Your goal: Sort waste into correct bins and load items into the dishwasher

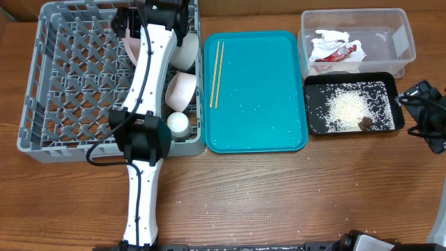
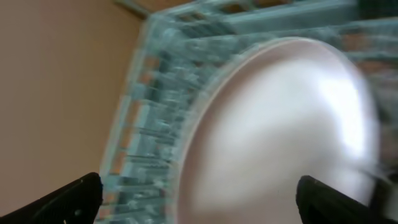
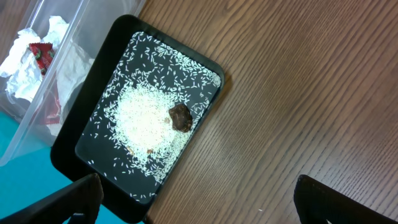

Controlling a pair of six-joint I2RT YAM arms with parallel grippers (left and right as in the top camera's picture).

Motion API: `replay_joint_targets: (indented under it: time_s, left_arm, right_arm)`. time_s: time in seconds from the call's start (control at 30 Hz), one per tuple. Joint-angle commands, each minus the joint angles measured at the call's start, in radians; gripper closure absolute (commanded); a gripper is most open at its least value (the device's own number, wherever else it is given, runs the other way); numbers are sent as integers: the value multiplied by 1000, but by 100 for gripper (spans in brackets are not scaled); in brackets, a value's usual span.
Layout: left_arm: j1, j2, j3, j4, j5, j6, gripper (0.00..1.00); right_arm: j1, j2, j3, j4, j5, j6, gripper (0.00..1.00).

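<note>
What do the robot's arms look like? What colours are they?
The left arm is made of long white tubes joined by chunky black joints, with a thin black cable trailing from it. The left hand is black. Of the other arm, the black right hand and bits of white arm show. Each hand has two flat black fingers.

- The whole table is seen straight down from overhead.
- Plate and rack are seen very close and blurred from the left wrist.
- Black tray and tub, shared with overhead, are seen downward from the right wrist.
</note>
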Motion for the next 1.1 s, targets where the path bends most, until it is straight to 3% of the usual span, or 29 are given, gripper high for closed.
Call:
replay_joint_targets:
  time_s: [0.0,0.13,0.17,0.37,0.53,0.7,1.07]
  left_arm:
    - [-72,-79,159,-50,340,-2,3]
    - [-176,-139,239,-89,718,-51,11]
    - [-195,-140,239,-90,733,-67,12]
    - [-318,-25,202,-180,685,-291,12]
    - [-300,52,190,-182,682,-287,13]
    - [-287,149,188,-185,686,-199,13]
    - [-272,275,171,-186,762,-242,15]
  right_arm:
    - [-4,0,14,2,10,4,0]
    - [-4,0,14,2,10,4,0]
    - [-4,0,14,2,10,4,0]
    - [-4,0,14,2,10,4,0]
    - [-4,0,14,2,10,4,0]
    - [-4,0,14,2,10,4,0]
    - [-4,0,14,2,10,4,0]
